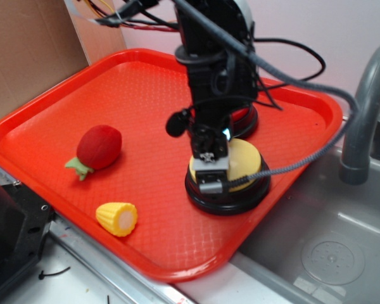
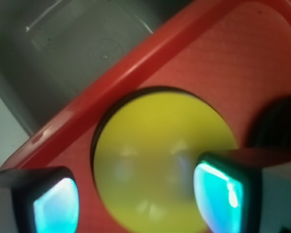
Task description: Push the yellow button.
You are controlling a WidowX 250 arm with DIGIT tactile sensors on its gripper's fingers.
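A: Yellow button point(image 1: 244, 166) location?
B: Sitting on the red tray point(image 1: 145, 88), toward its 4 o'clock corner. Pale dome on a glossy black ring base. Fills the centre of the wrist view point(image 2: 160, 160), black ring edge showing at 10 o'clock.

A: Gripper point(image 1: 210, 166) status?
B: Moving directly over the dome, on its 9 o'clock half in the exterior view. Fingers spread, nothing between them. Wrist view: two fingertips point(image 2: 56, 204) glowing cyan, one at 8 o'clock off the dome's edge, the other at 4 o'clock over the dome. Contact with the dome: cannot tell, tips blurred.

A: Neighbours?
B: Red button point(image 1: 244, 120) just beyond, at 12 o'clock from the yellow one, mostly hidden behind the arm. Dark blur at 3 o'clock in the wrist view, unidentifiable.

A: Rest of the tray?
B: Toy strawberry point(image 1: 98, 149) at 9 o'clock, well apart from the buttons, green leaves pointing toward 7 o'clock. Toy corn point(image 1: 117, 218) near the tray's 7 o'clock edge, lying on its side, cut face toward 4 o'clock.

A: Off the tray?
B: Grey sink point(image 1: 329, 253) at 4 o'clock, faucet point(image 1: 364, 107) at 3 o'clock. Cardboard point(image 1: 25, 50) at 10 o'clock. Cables point(image 1: 291, 66) looping from the arm toward 3 o'clock.
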